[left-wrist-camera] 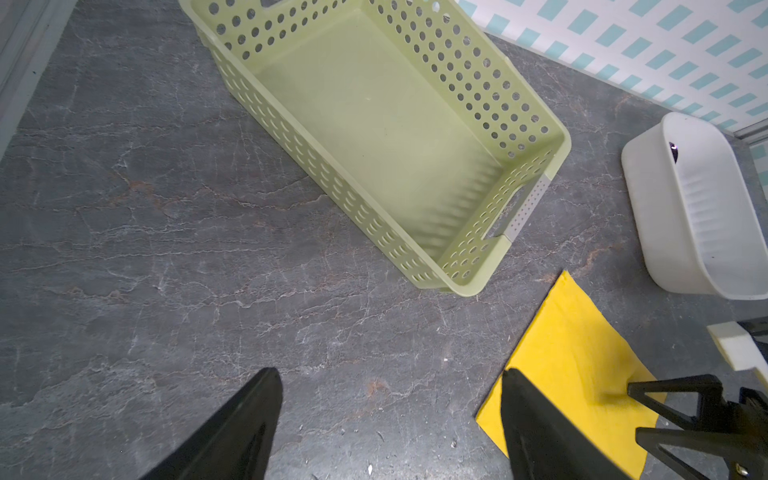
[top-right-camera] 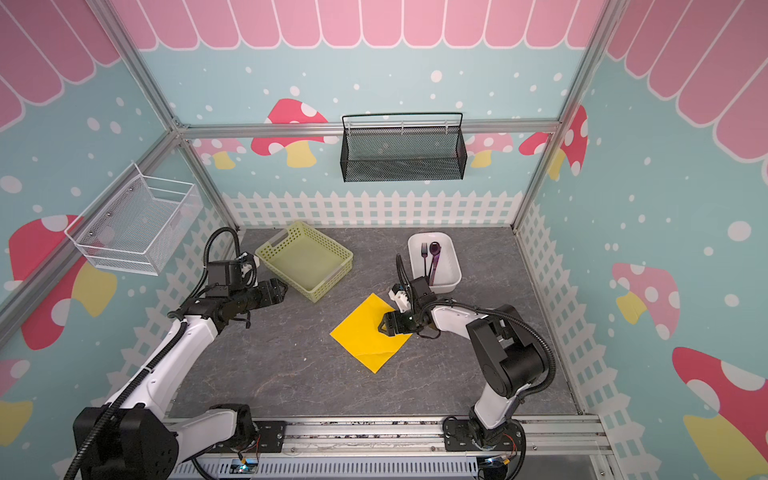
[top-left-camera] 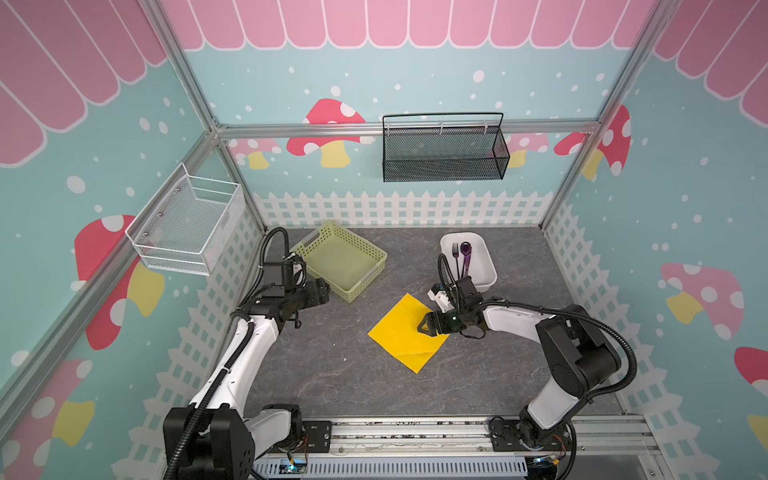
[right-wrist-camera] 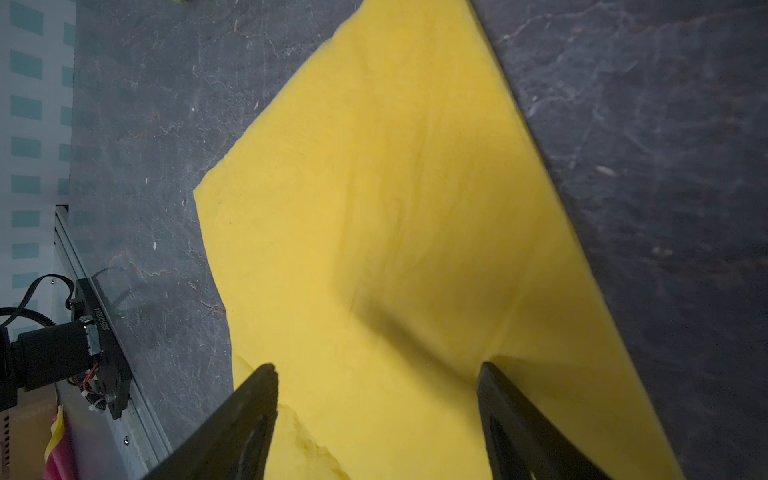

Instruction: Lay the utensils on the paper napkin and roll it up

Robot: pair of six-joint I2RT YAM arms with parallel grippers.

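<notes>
The yellow paper napkin point(top-left-camera: 401, 338) point(top-right-camera: 363, 338) point(left-wrist-camera: 575, 365) point(right-wrist-camera: 395, 199) lies flat on the grey table, turned like a diamond, with one creased edge. My right gripper point(top-left-camera: 421, 324) point(top-right-camera: 382, 324) point(right-wrist-camera: 376, 368) hovers open just over its right part, nothing between the fingers. The utensils lie in a white bin point(top-left-camera: 493, 268) point(top-right-camera: 458, 268) point(left-wrist-camera: 665, 199) behind it: a black fork point(top-left-camera: 456, 257) point(top-right-camera: 424, 257) and a purple spoon point(top-left-camera: 466, 249) point(top-right-camera: 434, 248) beside a lighter purple piece. My left gripper point(top-left-camera: 327, 291) point(top-right-camera: 284, 288) point(left-wrist-camera: 390, 370) is open above bare table, left of the napkin.
A pale green perforated basket point(top-left-camera: 376, 266) point(left-wrist-camera: 316, 158) stands empty at the back left, close to my left gripper. A black mesh basket point(top-left-camera: 444, 156) hangs on the back wall and a white wire basket point(top-left-camera: 187, 226) on the left wall. A metal rail point(top-left-camera: 415, 432) runs along the front.
</notes>
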